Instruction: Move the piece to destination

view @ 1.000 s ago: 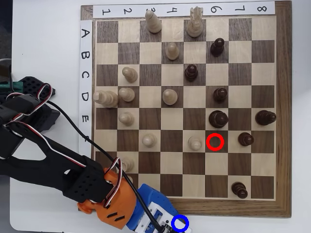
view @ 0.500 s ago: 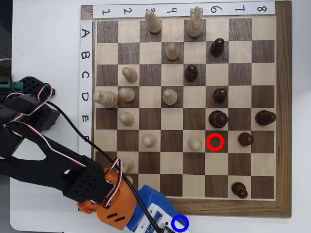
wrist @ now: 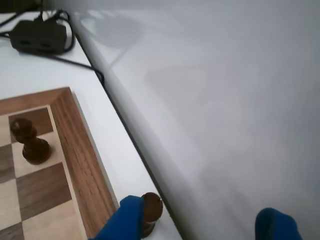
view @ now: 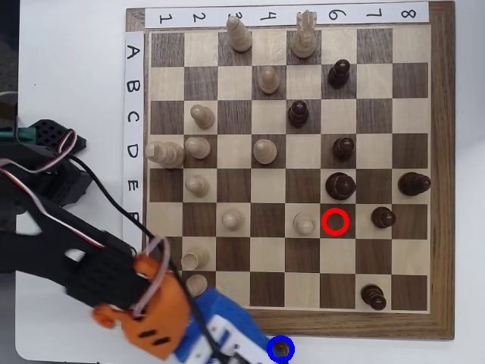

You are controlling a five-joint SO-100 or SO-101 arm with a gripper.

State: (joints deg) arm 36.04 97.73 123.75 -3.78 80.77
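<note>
The piece [view: 281,349], a small dark-brown rook with a flat top, stands on the white table just below the chessboard's wooden frame [view: 364,324]. It sits inside the blue circle, the destination [view: 281,349]. In the wrist view the piece [wrist: 150,212] is upright beside my left blue finger [wrist: 125,220], while the right blue finger [wrist: 275,226] is far from it. My gripper [wrist: 200,222] is open with nothing held between its fingers. In the overhead view the gripper [view: 246,347] lies just left of the piece.
A red circle [view: 336,221] marks an empty dark square. Dark pawns [view: 373,296] and cream pieces [view: 304,223] stand on the board. The table edge [wrist: 145,150] runs close beside the piece. A black box [wrist: 40,36] with its cable lies far back.
The arm has moved up a little. The piece, covered by the gripper before, now shows standing free inside the blue circle.
</note>
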